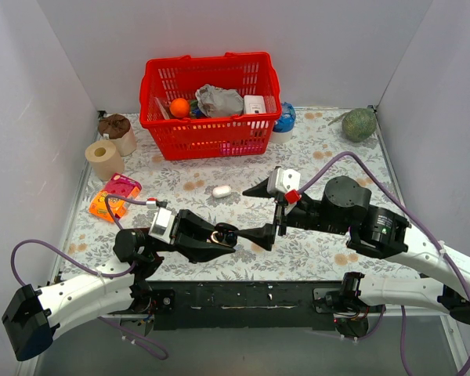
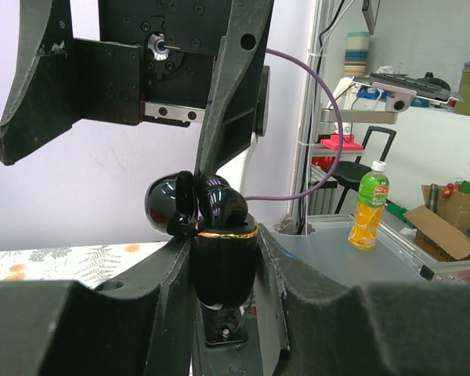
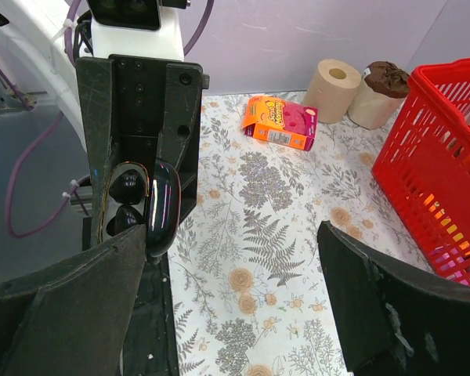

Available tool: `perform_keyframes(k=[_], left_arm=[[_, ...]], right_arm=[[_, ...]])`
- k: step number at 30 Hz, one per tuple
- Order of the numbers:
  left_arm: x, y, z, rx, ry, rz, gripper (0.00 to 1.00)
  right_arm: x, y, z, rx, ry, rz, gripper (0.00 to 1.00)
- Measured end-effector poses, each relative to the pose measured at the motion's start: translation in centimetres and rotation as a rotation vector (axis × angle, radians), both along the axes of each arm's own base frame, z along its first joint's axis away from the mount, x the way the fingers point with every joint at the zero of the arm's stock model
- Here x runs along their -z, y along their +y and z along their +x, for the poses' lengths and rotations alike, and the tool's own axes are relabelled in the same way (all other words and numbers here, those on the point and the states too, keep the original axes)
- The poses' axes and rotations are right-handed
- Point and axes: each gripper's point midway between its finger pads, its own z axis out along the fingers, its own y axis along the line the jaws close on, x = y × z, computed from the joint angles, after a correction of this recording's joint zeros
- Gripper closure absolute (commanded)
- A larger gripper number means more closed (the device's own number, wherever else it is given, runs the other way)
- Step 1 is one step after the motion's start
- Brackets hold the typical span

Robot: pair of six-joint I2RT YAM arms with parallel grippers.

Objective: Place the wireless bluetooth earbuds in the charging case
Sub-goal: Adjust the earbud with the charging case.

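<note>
The black glossy charging case point(image 2: 223, 262) stands upright between my left gripper's fingers point(image 2: 298, 305), held above the table with its lid point(image 2: 164, 205) hinged open. It also shows in the top view point(image 1: 225, 233). In the right wrist view two black earbuds point(image 3: 126, 184) sit in the case's wells, beside the open lid point(image 3: 163, 205). My left gripper point(image 1: 219, 236) is shut on the case. My right gripper point(image 1: 245, 213) is open and empty, its jaws spread wide just right of the case, the lower finger tip close to it.
A white pill-shaped case point(image 1: 222, 190) lies mid-table. A red basket point(image 1: 211, 133) of items stands at the back. Two paper rolls point(image 1: 103, 159) and an orange-pink box point(image 1: 115, 195) are at the left. A green round object point(image 1: 359, 124) sits back right.
</note>
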Motion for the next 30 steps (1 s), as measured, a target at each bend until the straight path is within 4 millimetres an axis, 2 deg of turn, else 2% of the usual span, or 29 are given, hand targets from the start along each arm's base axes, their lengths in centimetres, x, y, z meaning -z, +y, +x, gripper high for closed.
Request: perform_keyframes(k=[16, 24, 30], left_arm=[[0.3, -0.1, -0.2, 0.019, 0.005, 0.011, 1.0], [0.2, -0.1, 0.1, 0.0, 0.012, 0.01, 1.0], [0.2, -0.1, 0.2, -0.008, 0.018, 0.011, 1.0]], right_arm=[[0.9, 0.8, -0.1, -0.018, 0.011, -0.026, 0.04], [-1.2, -0.8, 0.3, 0.03, -0.015, 0.034, 0.04], [-2.6, -1.0, -0.3, 0.004, -0.024, 0.064, 0.04]])
